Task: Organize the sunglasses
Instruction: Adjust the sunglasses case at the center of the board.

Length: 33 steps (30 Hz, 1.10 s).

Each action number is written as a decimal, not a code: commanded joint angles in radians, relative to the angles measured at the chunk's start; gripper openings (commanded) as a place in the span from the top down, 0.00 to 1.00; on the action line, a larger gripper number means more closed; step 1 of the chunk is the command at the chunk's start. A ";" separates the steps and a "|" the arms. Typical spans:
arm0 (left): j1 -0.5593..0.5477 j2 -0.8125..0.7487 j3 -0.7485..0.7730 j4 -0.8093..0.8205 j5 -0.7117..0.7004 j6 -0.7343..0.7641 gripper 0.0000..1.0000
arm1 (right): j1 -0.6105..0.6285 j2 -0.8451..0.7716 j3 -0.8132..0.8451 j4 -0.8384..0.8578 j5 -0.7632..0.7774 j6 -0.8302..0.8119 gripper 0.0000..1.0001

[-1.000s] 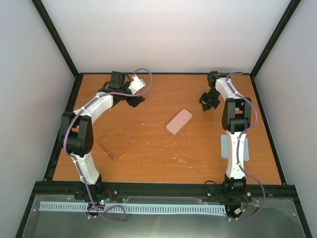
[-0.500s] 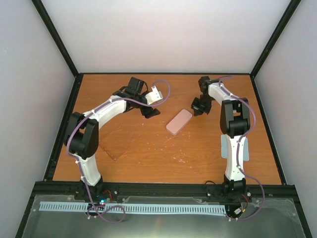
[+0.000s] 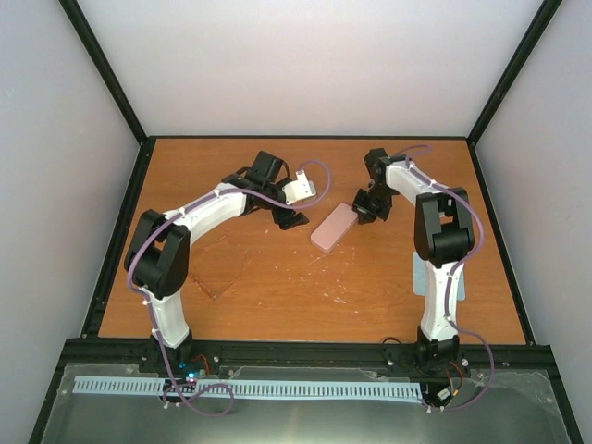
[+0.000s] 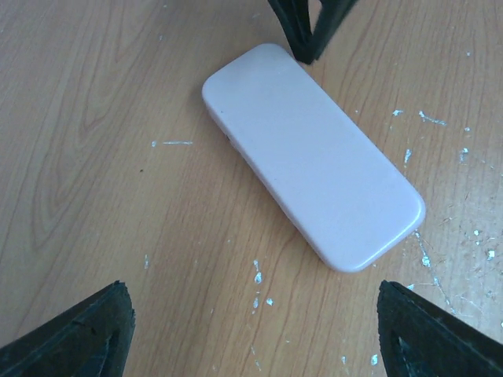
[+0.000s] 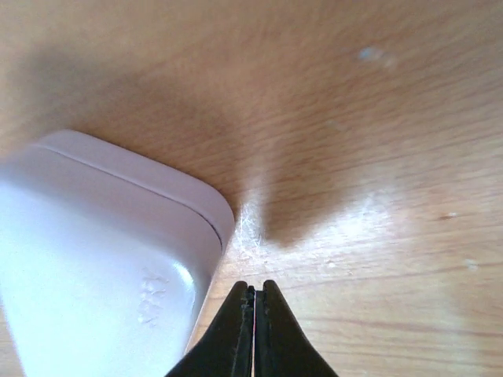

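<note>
The sunglasses [image 3: 215, 268] lie flat on the table [image 3: 370, 296] near the bottom of the left arm, well apart from the pink case [image 4: 310, 161]. No hand is touching them.

The left hand [image 4: 251, 302] is open wide and points down at the case. I think it is getting ready to grab it. The right hand [image 5: 254, 294] is shut tight, with its tip just beside one end of the case. Maybe it is there to stop the case from sliding. The case looks closed, so it likely has to be opened before the glasses can go in.
</note>
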 commanded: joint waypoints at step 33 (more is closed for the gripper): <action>0.001 0.029 -0.005 0.020 -0.008 -0.017 0.13 | 0.001 0.060 0.127 0.014 -0.064 -0.052 0.97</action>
